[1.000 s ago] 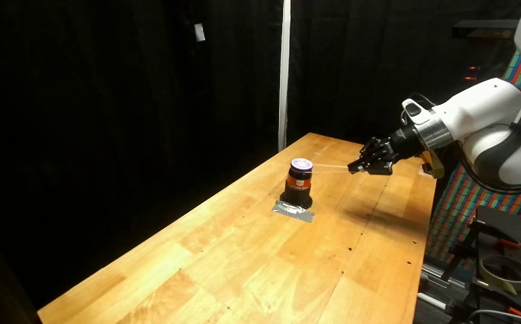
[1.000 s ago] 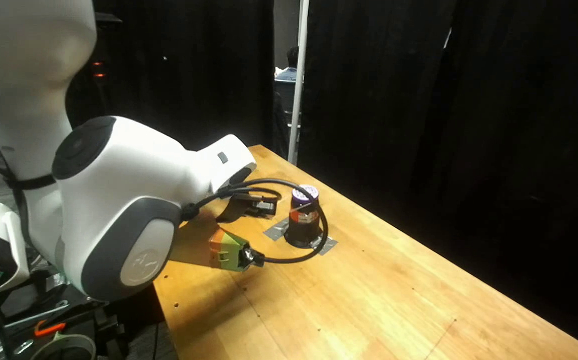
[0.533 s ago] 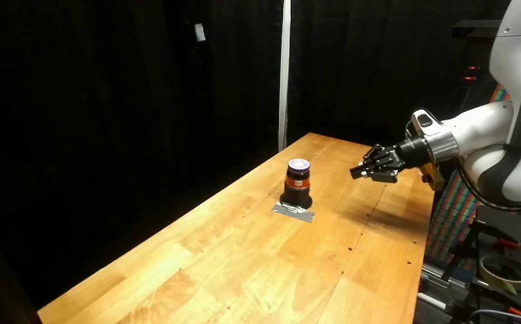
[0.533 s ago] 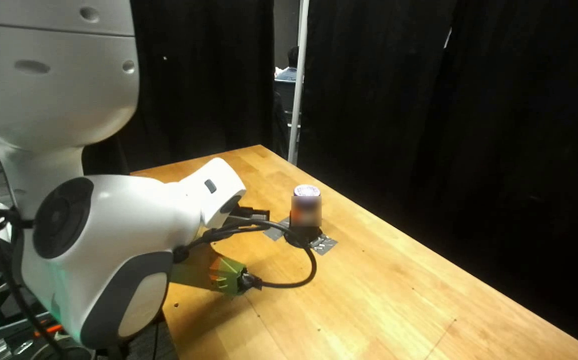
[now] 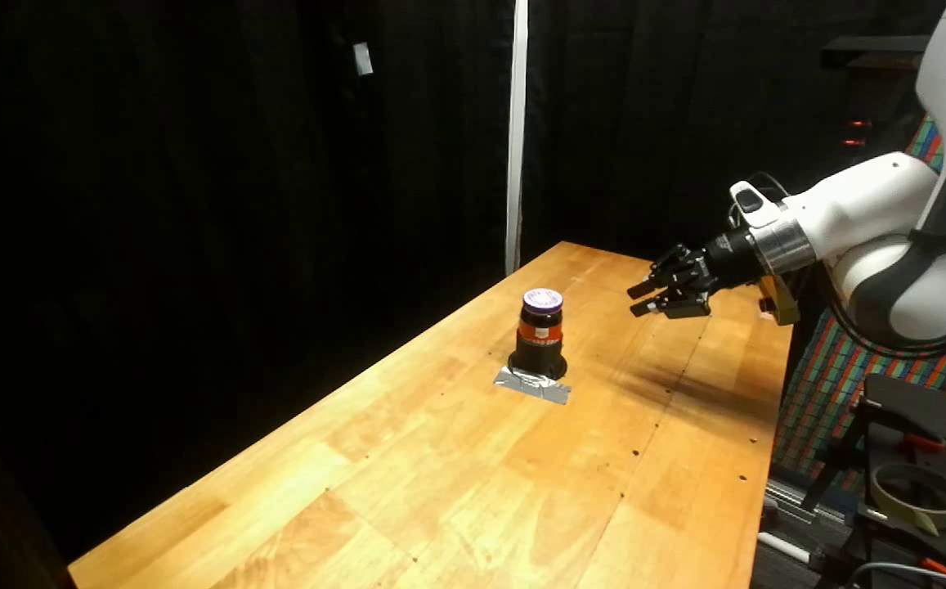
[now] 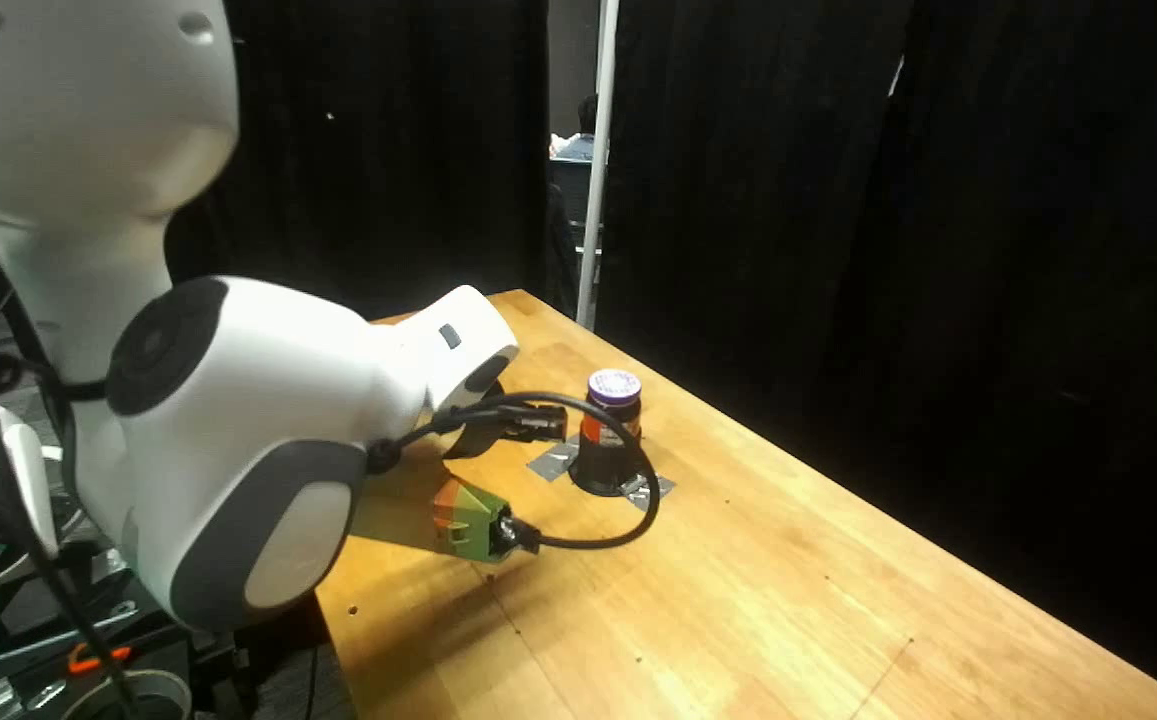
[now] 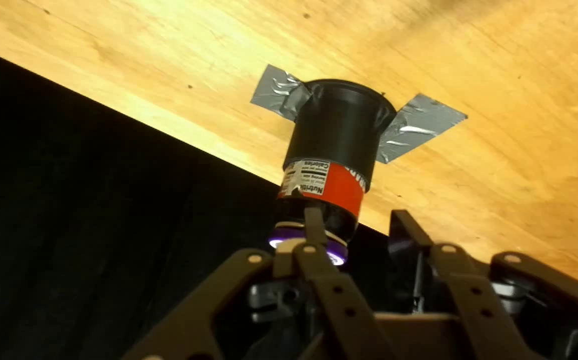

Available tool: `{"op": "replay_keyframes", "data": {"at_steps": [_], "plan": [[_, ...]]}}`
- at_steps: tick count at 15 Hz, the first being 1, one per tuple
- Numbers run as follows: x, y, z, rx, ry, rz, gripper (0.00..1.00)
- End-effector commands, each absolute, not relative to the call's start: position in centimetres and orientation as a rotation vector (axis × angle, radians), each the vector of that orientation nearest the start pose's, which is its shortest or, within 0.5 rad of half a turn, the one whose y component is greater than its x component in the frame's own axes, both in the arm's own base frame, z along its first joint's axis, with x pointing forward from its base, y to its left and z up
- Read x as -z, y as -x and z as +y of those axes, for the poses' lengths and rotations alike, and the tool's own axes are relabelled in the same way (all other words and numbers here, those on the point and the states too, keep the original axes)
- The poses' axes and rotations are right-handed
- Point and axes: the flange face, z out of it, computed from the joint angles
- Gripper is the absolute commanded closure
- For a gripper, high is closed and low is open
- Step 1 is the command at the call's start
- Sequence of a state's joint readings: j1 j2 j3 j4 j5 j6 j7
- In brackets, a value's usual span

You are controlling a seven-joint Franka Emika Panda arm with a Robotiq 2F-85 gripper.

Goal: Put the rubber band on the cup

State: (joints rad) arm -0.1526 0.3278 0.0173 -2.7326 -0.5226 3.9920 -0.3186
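The cup is a jar with an orange label and purple lid, upright in a black holder on the wooden table; it shows in both exterior views (image 5: 540, 334) (image 6: 596, 432). In the wrist view the cup (image 7: 346, 190) lies beyond my left finger, which overlaps its lid. My gripper (image 5: 641, 299) is open and empty, to the right of the cup and apart from it. In the wrist view its fingers (image 7: 358, 215) stand partly apart. The rubber band does not show clearly; a thin tan line runs along the lid's edge, and I cannot tell if it is the band.
Grey tape strips (image 5: 534, 384) fix the black holder (image 7: 341, 132) to the wooden table (image 5: 407, 458). A black cable (image 6: 628, 540) loops from the arm and crosses in front of the cup. A dark side shelf (image 5: 914, 401) with a tape roll (image 5: 918, 495) stands off the table edge.
One second ago a thin band stretched between my shut gripper and the cup; it no longer spans the gap. The gripper dipped and drew back, then rose, and its fingers have opened.
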Motion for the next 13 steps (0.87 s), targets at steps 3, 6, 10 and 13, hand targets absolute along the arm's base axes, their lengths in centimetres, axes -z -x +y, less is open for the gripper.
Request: {"op": "replay_keyframes", "data": {"at_steps": [3, 6, 10, 13], "plan": [[-28.7, -44.2, 2.3, 1.153, 2.940, -0.892, 0.14], [-31.6, -43.5, 0.1, 0.971, 3.038, -0.805, 0.00], [-35.9, -43.4, -4.4, 0.802, 3.151, -0.748, 0.00], [-41.6, -42.7, -2.3, 0.737, 3.253, -0.600, 0.01]]}}
